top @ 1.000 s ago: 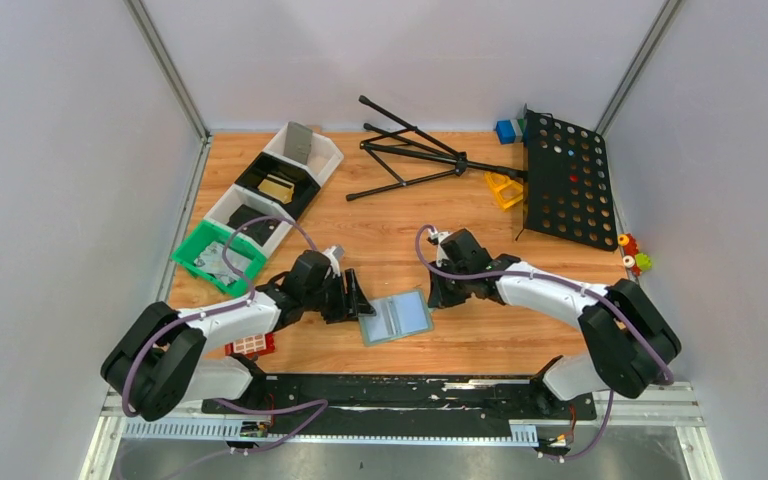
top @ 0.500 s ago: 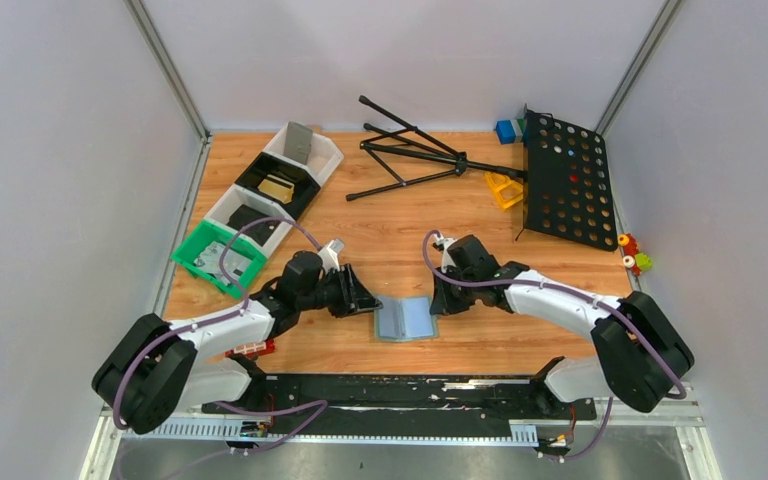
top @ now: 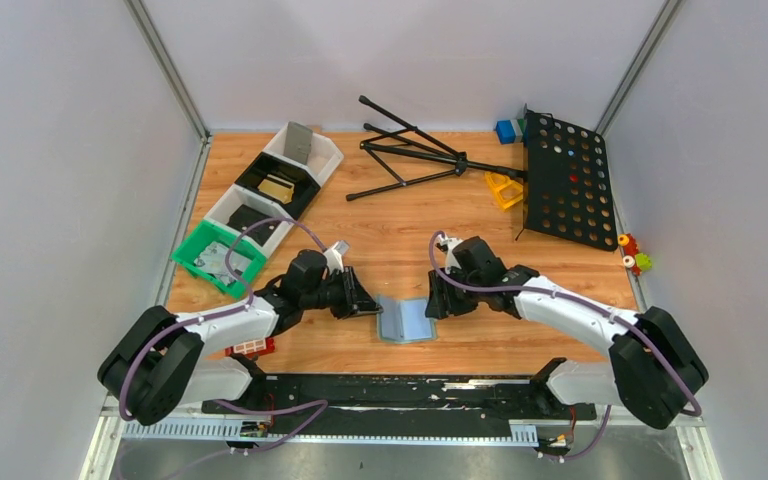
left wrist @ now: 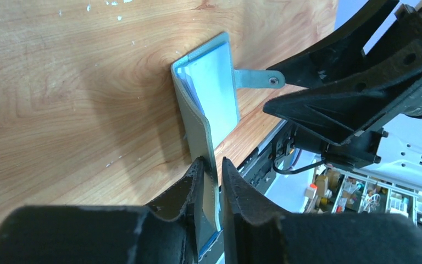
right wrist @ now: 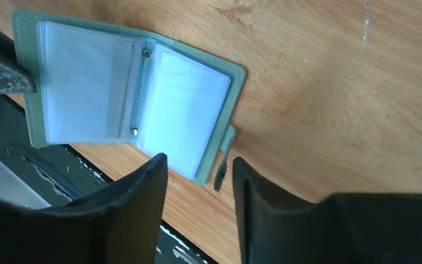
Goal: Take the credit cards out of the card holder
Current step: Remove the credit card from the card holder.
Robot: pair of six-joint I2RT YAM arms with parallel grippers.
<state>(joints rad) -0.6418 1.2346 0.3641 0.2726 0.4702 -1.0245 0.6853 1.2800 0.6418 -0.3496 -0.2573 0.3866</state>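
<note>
The grey-blue card holder lies open at the table's near middle, its pale translucent sleeves facing up. My left gripper is shut on the left cover, which stands raised off the wood. My right gripper hovers at the holder's right edge, open; the small side flap hangs between its fingers, touched by neither. Whether credit cards sit inside the sleeves I cannot tell. In the left wrist view the right gripper's black body looms just past the flap.
A green tray with pale items, plus white and black bins, line the left side. A folded black stand and a perforated black board lie at the back. A red block sits by the left arm's base.
The left gripper closed on the holder's left cover and lifted it. The right gripper opened and let go of the flap. The holder shifted slightly right.
</note>
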